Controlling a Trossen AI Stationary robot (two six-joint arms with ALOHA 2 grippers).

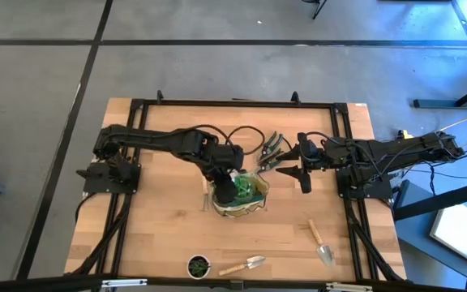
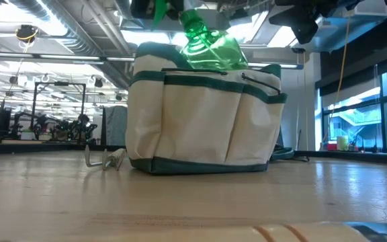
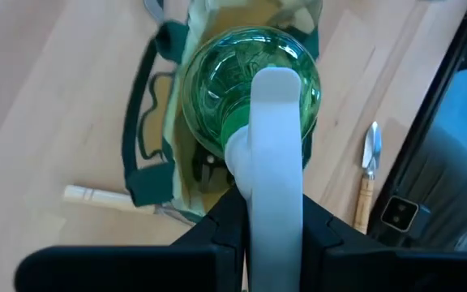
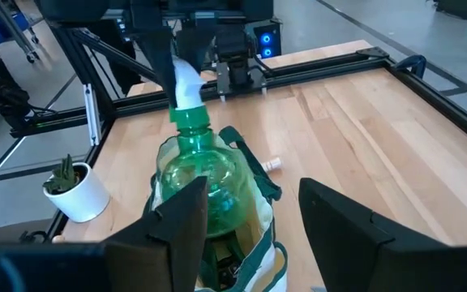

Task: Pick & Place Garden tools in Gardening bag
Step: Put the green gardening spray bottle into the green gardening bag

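Left claw (image 1: pixel 224 191): held over the mouth of the gardening bag (image 1: pixel 248 197), clamped on the white top of the green spray bottle (image 3: pixel 250 81); in the left wrist view the white top is seen pinched between the two dark fingers (image 3: pixel 209 235).
Spray bottle: hung straight below the left claw, its green body partly sunk into the open bag; in the low view its upper part (image 2: pixel 210 46) is seen tilted above the bag's rim.
Gardening bag: stood upright on the bench (image 1: pixel 160 235) directly beneath the left claw, cream sides with green trim and side pockets (image 2: pixel 200 114).
Right claw (image 1: pixel 294 166): held above the bench just beside the bag, on the side away from the left arm; its fingers (image 4: pixel 355 223) are parted and nothing is held between them.
Pruners (image 1: pixel 272 150): laid on the bench close by the right claw, just beyond the bag.
Trowel (image 1: pixel 321 243): laid on the bench well apart from both claws, towards the near edge on the right arm's side.
Second trowel (image 1: pixel 246 264): laid near the bench's front edge, well apart from the left claw.
Wooden handle (image 3: pixel 96 197): seen on the bench just beside the bag's base, close below the left claw.
Potted plant (image 1: pixel 199 265): stood beside the second trowel at the front edge.
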